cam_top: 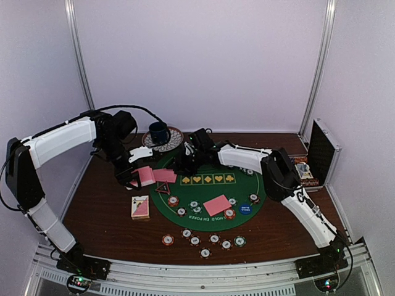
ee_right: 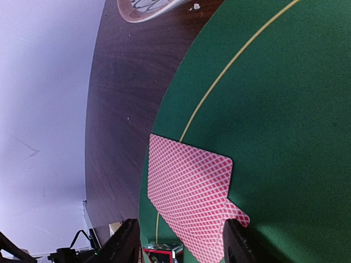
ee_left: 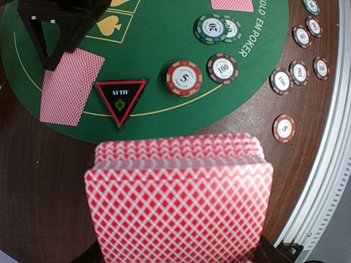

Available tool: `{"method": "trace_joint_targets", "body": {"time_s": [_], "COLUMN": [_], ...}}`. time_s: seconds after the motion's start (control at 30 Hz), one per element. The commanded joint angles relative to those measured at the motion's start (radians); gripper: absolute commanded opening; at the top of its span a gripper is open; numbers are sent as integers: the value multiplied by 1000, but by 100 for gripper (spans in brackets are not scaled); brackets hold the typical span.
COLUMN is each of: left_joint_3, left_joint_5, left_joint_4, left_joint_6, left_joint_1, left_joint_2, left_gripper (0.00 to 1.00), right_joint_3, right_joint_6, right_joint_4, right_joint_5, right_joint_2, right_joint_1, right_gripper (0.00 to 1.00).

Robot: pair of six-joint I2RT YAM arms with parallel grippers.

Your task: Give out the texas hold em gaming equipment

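Brown table [cam_top: 105, 209], round green mat [cam_top: 213, 190]. Deck [ee_left: 178, 203]: one, pink lattice backs, clamped in the left gripper [cam_top: 141, 174] at the mat's left edge. Single cards: three, face down on the mat. Two overlapping cards lie flat between the parted jaws of the right gripper [ee_right: 181, 244]; third card [cam_top: 216, 205] near the mat's centre. Chips [cam_top: 205, 252]: seven, striped, off the mat's near edge. Triangle [ee_left: 120, 99]: one, black, red-edged. Blue disc [cam_top: 245, 208]: one.

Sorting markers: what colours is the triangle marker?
The triangle marker is black with a red border; clearest in left wrist view.
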Motion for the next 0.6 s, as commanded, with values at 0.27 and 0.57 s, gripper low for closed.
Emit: {"method": "trace_joint_targets", "body": {"time_s": [0.27, 0.57], "left_joint_3": [13, 41], "left_joint_5": [23, 35], "left_joint_4": [-7, -3], "left_joint_6": [9, 4], "left_joint_1": [2, 2], "left_joint_2": [-35, -6], "left_gripper": [0, 0], "right_joint_3": [-335, -755], "right_joint_6": [-95, 87], "right_joint_4": [64, 416], "right_joint_5": [18, -109], "right_joint_2": [-355, -618], "right_joint_1": [-9, 54], "right_gripper": [74, 82]}}
